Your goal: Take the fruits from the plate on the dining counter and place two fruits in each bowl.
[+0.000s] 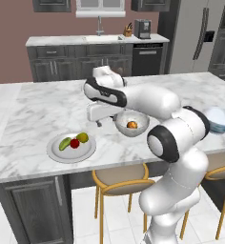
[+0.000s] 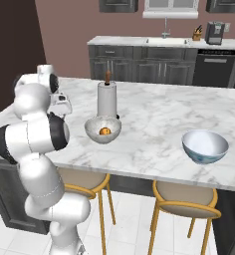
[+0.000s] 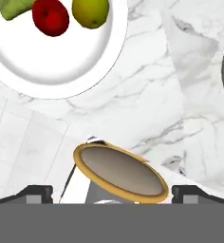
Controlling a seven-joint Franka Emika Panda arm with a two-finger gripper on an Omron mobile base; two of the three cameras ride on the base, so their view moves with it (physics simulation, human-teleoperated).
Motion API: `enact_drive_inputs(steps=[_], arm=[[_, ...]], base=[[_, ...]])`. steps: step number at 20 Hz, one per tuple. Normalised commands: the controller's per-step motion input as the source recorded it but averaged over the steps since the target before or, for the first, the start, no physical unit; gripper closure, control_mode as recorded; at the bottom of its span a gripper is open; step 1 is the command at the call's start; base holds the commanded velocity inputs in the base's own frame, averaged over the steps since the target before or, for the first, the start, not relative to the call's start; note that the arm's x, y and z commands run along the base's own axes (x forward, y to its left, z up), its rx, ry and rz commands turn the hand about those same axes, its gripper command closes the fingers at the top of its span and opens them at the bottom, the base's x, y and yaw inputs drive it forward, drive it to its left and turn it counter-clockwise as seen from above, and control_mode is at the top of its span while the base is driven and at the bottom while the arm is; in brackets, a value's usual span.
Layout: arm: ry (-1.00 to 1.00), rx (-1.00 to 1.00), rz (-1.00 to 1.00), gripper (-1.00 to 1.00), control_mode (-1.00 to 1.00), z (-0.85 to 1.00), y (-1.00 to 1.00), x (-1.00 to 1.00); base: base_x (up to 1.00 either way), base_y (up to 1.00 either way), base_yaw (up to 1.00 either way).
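Observation:
The plate (image 1: 62,155) lies near the front edge of the dining counter (image 1: 38,109). On it are a green fruit (image 1: 65,143), a red fruit (image 1: 75,143) and a yellow-green fruit (image 1: 83,137). The hand view has the same plate (image 3: 52,61) at top left with the green (image 3: 16,7), red (image 3: 51,16) and yellow-green fruit (image 3: 90,12). An orange-brown fruit (image 1: 132,125) sits in the speckled bowl (image 1: 122,125). The blue bowl (image 1: 221,121) is empty. My gripper (image 1: 99,122) hangs open and empty between plate and speckled bowl, above the counter.
A paper towel roll (image 2: 107,99) stands just behind the speckled bowl (image 2: 94,130). Yellow-framed stools (image 1: 120,178) are tucked under the counter's front edge. The blue bowl (image 2: 205,146) is far to the right. A back counter with a sink (image 2: 164,41) runs along the wall.

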Motion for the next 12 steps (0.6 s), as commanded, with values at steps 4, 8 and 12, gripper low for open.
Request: enact_drive_inputs(steps=[4, 8, 12], arm=[[0.02, 0.0, 0.21, -1.0, -1.0, -0.5, 0.54, -0.23], [-0.11, 0.08, 0.18, -1.0, -1.0, -0.75, 0.38, -0.52], [-0.17, 0.13, 0.14, -1.0, -1.0, -0.14, 0.41, -0.44]], base=[[0.0, 0.0, 0.0], [0.0, 0.0, 0.0], [0.0, 0.0, 0.0]])
